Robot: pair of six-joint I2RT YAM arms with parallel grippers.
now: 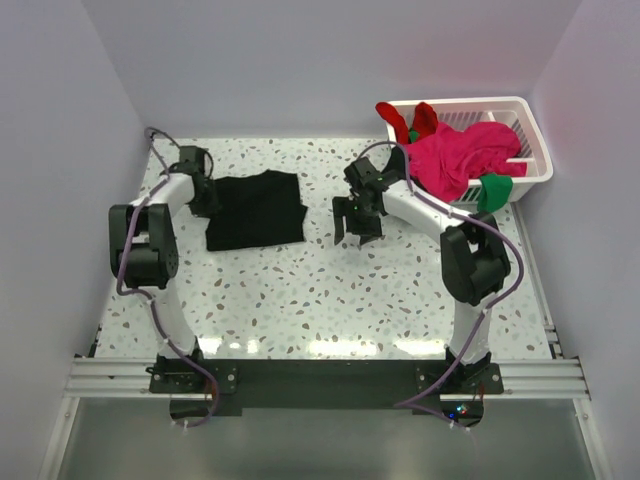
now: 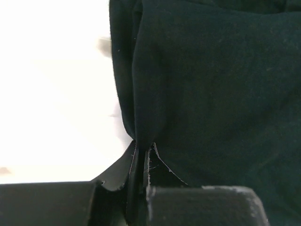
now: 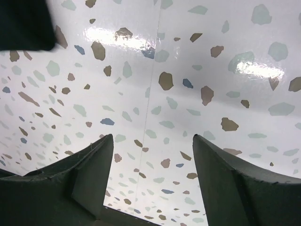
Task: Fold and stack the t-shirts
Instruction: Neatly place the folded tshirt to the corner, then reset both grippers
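Note:
A folded black t-shirt point(image 1: 257, 209) lies on the speckled table at the left. My left gripper point(image 1: 203, 193) is at its left edge, shut on a pinch of the black cloth point(image 2: 155, 108); in the left wrist view the gripper point(image 2: 141, 150) has its jaws closed on the fold. My right gripper point(image 1: 356, 222) hovers over bare table right of the shirt, open and empty; the right wrist view shows the gripper point(image 3: 153, 141) with its fingers spread and a corner of the black shirt point(image 3: 26, 23) at top left. A magenta-pink shirt point(image 1: 460, 155), a red one point(image 1: 410, 118) and a green one point(image 1: 493, 190) fill the basket.
A white slatted basket point(image 1: 535, 150) stands at the back right corner, with cloth hanging over its rim. White walls close in the table on the left, back and right. A metal rail point(image 1: 320, 375) runs along the near edge.

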